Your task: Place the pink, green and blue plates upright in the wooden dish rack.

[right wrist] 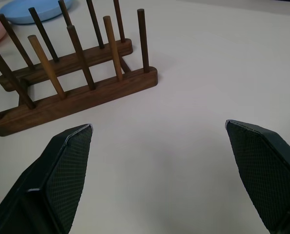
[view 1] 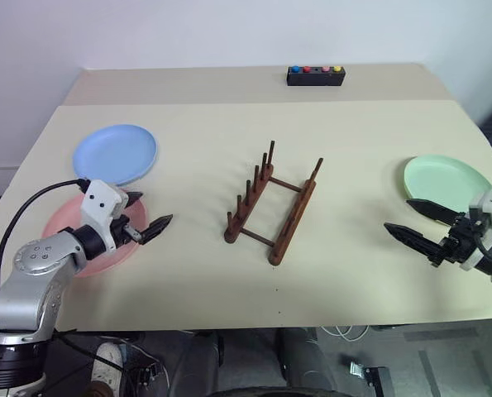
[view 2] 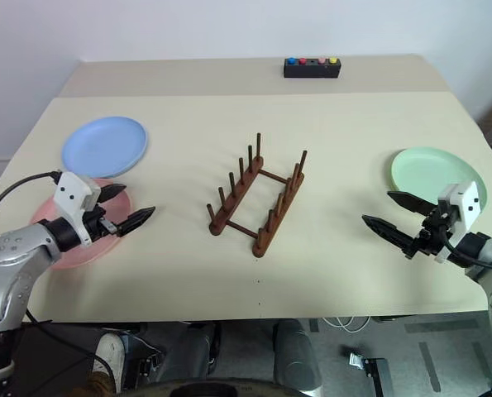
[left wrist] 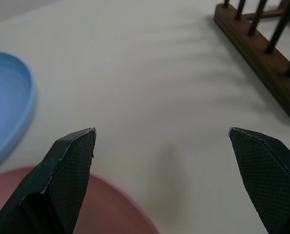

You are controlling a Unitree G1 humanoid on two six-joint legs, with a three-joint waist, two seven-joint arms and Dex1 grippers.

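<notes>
Plenty of bare beige table (view 1: pixel 353 273) all around the wooden dish rack (view 1: pixel 272 205), which sits mid-table, empty, pegs up, nothing crowding it on either side. Blue plate (view 1: pixel 115 153) lying flat over toward the left edge, pink plate (view 1: pixel 72 240) just nearer the front and tucked right against it, rims looking like they meet or overlap a touch, hard to call. Green plate (view 1: pixel 446 179) flat on the far right, close to that edge. Small black box with coloured buttons (view 1: pixel 315 76) way back by the rear edge, out of everyone's way. Left gripper (view 1: pixel 150 217) hanging over the inner rim of the pink plate, fingers spread wide, gripping nothing, pointing toward the rack. Right gripper (view 1: pixel 415 219) just in front of the green plate's near rim, also spread wide and empty, aimed inward at the rack. Left wrist view adds the close-up: pink rim right under one fingertip, blue rim off to the side, rack end well apart across bare table. Right wrist view gives the rack side-on with both peg rows, blue and pink plates peeking behind it.
</notes>
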